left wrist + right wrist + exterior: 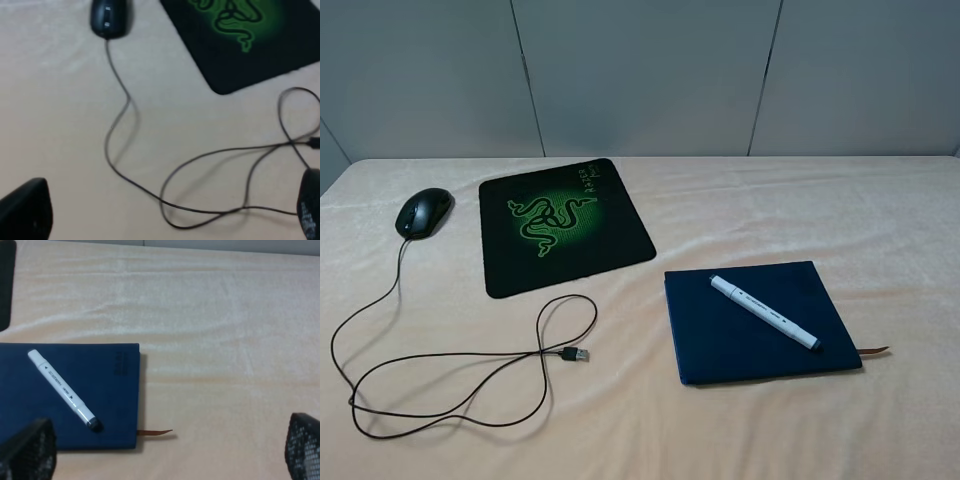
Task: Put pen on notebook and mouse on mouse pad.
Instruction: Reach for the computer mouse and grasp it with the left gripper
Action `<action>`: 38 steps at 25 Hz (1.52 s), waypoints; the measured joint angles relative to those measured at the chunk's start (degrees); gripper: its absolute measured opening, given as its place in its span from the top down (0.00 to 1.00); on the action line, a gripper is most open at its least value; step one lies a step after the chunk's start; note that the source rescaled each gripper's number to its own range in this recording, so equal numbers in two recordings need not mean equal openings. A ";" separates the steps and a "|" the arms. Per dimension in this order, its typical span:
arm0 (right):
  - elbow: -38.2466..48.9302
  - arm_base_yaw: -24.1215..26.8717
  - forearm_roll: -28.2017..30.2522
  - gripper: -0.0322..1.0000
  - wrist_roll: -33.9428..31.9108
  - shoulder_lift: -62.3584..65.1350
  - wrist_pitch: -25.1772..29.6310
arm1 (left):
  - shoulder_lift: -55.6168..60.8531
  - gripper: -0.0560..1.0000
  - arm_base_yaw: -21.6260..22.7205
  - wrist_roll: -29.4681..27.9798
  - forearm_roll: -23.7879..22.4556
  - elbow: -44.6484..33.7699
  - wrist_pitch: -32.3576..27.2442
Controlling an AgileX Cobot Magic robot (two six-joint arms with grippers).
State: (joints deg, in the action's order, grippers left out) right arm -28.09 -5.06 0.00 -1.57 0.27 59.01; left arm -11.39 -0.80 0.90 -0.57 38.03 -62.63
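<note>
Items counted on the table: one pen (pixel 764 313), one notebook (pixel 720 340), one mouse (pixel 423 212), one mouse pad (pixel 610 242), one cable (pixel 400 262), one USB plug (pixel 577 354), one ribbon bookmark (pixel 873 350).

Looks like a lab or office test bench, not a home, though there's too little of the room in view to be sure. Plain grey wall panels (pixel 640 70) fill the top of the frame. Below, a peach-clothed table (pixel 790 200) holds only desk stuff: mouse pad (pixel 565 225), mouse (pixel 423 212), notebook (pixel 720 340), pen (pixel 764 312).
</note>
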 joint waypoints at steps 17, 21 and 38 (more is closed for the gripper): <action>0.00 0.00 0.00 0.00 0.00 0.00 0.00 | -37.30 0.04 0.00 -1.42 -5.21 18.23 2.29; 0.00 0.00 0.00 0.00 0.00 0.00 0.00 | -44.70 0.04 0.00 -1.42 -7.55 20.66 6.31; 0.00 0.00 0.00 0.00 0.00 0.00 0.00 | -74.93 0.04 1.02 1.30 -9.18 34.12 13.95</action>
State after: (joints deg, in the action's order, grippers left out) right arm -28.09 -5.06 0.00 -1.57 0.27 59.01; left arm -86.33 0.22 2.20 -9.76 72.15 -48.68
